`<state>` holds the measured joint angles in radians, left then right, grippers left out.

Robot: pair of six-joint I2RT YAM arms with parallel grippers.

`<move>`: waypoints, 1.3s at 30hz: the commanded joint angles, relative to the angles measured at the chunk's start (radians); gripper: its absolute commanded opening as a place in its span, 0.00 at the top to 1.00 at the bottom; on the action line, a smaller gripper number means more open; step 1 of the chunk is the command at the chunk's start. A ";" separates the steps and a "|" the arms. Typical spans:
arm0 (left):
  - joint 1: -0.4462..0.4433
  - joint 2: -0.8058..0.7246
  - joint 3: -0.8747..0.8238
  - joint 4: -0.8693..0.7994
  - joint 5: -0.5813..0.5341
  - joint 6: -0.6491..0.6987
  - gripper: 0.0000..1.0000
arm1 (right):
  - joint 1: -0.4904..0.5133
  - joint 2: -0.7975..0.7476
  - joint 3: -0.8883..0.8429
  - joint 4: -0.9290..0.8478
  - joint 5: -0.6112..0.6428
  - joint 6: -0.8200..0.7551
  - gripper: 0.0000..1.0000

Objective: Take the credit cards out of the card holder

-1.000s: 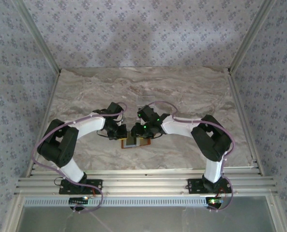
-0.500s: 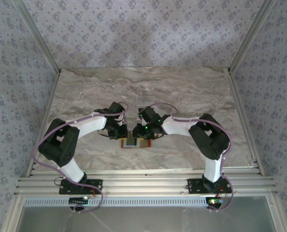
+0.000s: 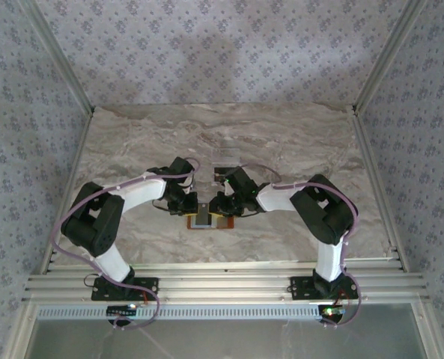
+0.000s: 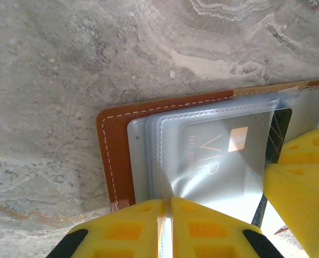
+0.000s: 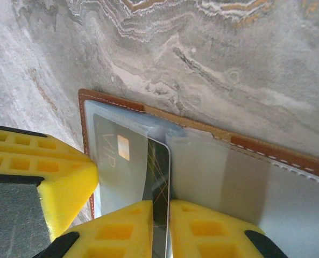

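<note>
The brown leather card holder (image 3: 207, 222) lies open on the marble table between both grippers. My left gripper (image 4: 167, 201) is shut, pinching the clear plastic sleeve (image 4: 164, 140) at the holder's left half (image 4: 113, 156). A credit card with gold VIP lettering (image 4: 218, 156) shows through that sleeve. Its dark bare edge (image 5: 159, 172) sticks out of the sleeve toward the holder's middle. My right gripper (image 5: 161, 204) is partly open around that dark edge. From above, the left gripper (image 3: 192, 210) and right gripper (image 3: 220, 209) meet over the holder.
The holder's right half (image 5: 288, 156) has pale sleeves (image 5: 218, 172) lying flat beside the right jaws. The left gripper's yellow finger (image 5: 41, 166) sits close at the card's other side. Bare marble table (image 3: 281, 142) stretches behind; patterned walls enclose it.
The right gripper's jaws have narrowed around the dark card edge, and its wrist has dropped slightly toward the holder. The left gripper has kept its pinch in place.
</note>
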<state>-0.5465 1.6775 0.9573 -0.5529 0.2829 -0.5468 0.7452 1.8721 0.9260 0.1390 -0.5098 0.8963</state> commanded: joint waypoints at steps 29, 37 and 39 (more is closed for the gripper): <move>-0.015 0.062 -0.021 -0.054 -0.098 0.005 0.87 | -0.050 -0.074 -0.110 0.038 0.007 0.003 0.99; -0.015 0.048 -0.014 -0.048 -0.080 0.004 0.86 | -0.072 -0.163 -0.108 -0.065 0.035 -0.040 1.00; -0.015 0.046 -0.013 -0.040 -0.064 0.000 0.85 | -0.075 -0.192 -0.099 -0.113 0.053 -0.061 1.00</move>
<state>-0.5522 1.6787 0.9680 -0.5629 0.2478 -0.5472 0.6815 1.7271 0.8223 0.1360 -0.5076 0.8867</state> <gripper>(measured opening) 0.142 0.051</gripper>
